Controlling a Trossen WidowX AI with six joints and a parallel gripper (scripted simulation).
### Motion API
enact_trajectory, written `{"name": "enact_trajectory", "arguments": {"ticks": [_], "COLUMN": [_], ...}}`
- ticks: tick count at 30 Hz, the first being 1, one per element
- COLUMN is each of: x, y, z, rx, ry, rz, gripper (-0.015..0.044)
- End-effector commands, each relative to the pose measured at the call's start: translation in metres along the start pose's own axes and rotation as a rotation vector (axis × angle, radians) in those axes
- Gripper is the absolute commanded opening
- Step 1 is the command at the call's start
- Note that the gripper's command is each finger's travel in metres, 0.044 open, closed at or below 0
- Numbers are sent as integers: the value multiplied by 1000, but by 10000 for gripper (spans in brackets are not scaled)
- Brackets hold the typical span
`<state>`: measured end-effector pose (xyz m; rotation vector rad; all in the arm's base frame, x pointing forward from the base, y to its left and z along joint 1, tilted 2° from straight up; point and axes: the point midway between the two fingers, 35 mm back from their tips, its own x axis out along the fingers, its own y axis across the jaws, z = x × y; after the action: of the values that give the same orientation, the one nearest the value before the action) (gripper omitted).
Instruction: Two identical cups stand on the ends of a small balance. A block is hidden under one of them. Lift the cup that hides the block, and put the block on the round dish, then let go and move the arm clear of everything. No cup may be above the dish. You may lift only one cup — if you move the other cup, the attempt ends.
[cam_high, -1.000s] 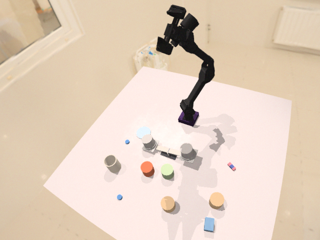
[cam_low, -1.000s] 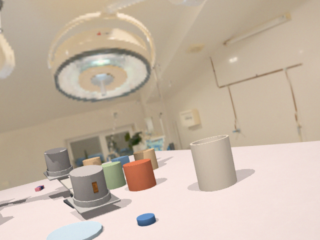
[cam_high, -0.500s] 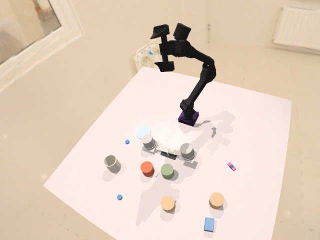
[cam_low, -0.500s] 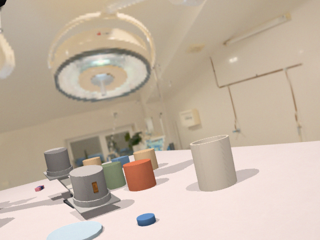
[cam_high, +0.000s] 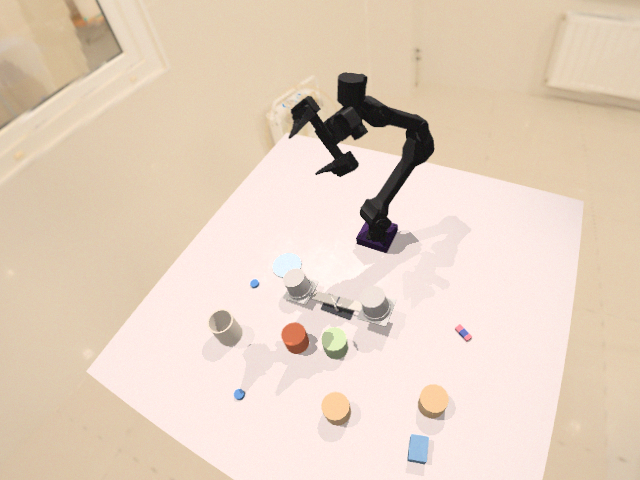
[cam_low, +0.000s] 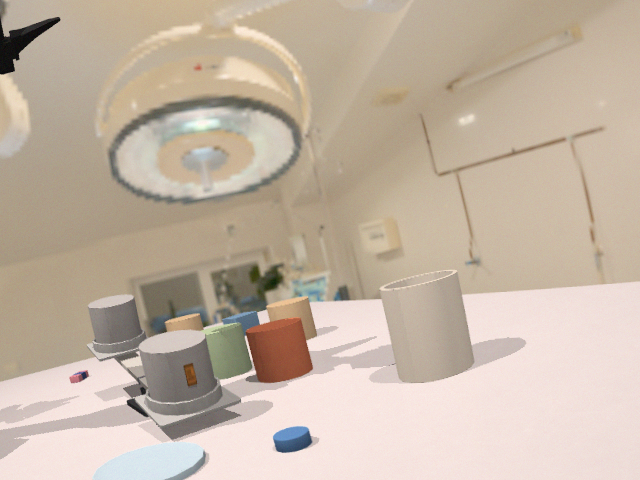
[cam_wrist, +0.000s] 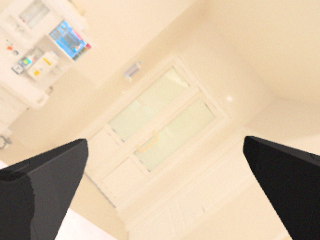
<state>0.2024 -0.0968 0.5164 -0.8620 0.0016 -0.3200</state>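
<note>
A big round lamp (cam_low: 206, 116) hangs in the room behind my bench (cam_high: 180, 289) (cam_low: 542, 413) (cam_wrist: 80, 227). My hand (cam_high: 303, 155) (cam_low: 31, 38) (cam_wrist: 167, 145) is up high, spread wide, nothing in it. Both cups stand on the balance (cam_high: 324, 298) (cam_low: 131, 369). Through a slot in the dish-side cup (cam_high: 297, 283) (cam_low: 176, 361) I see orange, apparently the block; the other cup (cam_high: 374, 303) (cam_low: 114, 322) sits at the far end. The dish (cam_high: 286, 265) (cam_low: 155, 461) is bare.
</note>
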Motion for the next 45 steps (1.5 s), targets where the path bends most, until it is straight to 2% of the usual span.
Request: {"name": "enact_trajectory", "arguments": {"ticks": [1,17,33,45], "x": [0,-23,-82,-74], "y": [23,123,226,227], "z": [-20,-91,-154,-163], "rx": [97,467,762,828], "ry": [63,364,767,863], "rz": [60,299,498,480], "gripper": [440,440,440,440]}}
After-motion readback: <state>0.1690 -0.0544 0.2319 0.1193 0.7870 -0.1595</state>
